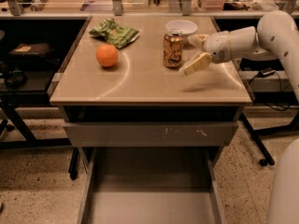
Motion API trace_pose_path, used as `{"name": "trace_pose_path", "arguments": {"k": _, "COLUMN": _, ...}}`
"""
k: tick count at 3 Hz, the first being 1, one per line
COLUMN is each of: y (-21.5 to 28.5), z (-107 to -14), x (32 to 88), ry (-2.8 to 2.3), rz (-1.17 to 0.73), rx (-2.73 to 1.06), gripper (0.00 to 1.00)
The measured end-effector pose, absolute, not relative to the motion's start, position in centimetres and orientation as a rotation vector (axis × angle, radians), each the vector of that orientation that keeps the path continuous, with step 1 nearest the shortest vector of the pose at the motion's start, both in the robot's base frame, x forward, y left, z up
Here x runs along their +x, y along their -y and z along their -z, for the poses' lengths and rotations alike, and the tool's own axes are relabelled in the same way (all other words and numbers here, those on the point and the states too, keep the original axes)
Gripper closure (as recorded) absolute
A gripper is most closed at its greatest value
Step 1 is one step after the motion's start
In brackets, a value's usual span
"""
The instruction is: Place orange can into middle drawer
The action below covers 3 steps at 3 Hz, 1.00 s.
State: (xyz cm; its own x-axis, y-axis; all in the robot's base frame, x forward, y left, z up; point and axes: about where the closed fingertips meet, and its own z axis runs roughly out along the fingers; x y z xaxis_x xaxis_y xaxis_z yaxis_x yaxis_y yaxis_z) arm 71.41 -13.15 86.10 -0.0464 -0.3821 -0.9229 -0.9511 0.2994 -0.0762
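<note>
Camera view looks down on a tan table [140,85] with the white arm [261,36] entering from the right side. The arm bends at a rounded joint near the right edge, and its forearm runs roughly level leftward over the tabletop. The gripper [196,52] hangs above the table surface, just right of the orange can [173,49] and not touching it. Its two pale fingers [196,64] are spread wide apart, pointing left toward the can and holding nothing. The orange can stands upright on the table, near the rear centre, just in front of a white bowl [182,26]. A round orange fruit [107,55] lies to the left of the can, well apart from it, with a green snack bag [114,31] behind the fruit. Below the tabletop sits a closed grey drawer front [149,133] with pale scratch marks. Beneath it, the middle drawer [149,190] is pulled out toward the camera, its plain floor exposed.
</note>
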Motion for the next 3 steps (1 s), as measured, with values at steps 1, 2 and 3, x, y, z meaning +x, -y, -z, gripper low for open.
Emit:
{"name": "trace_pose_path", "arguments": {"k": 1, "y": 12.6, "z": -86.9, "x": 72.4, "ry": -1.583, "rz": -0.779, "rx": -1.190, "gripper": 0.00}}
{"name": "trace_pose_path", "arguments": {"k": 2, "y": 12.2, "z": -87.7, "x": 73.1, "ry": -1.573, "rz": -0.768, "rx": -1.140, "gripper": 0.00}}
{"name": "trace_pose_path", "arguments": {"k": 3, "y": 9.9, "z": -87.5, "x": 74.9, "ry": -1.622, "rz": -0.765, "rx": -1.078, "gripper": 0.00}}
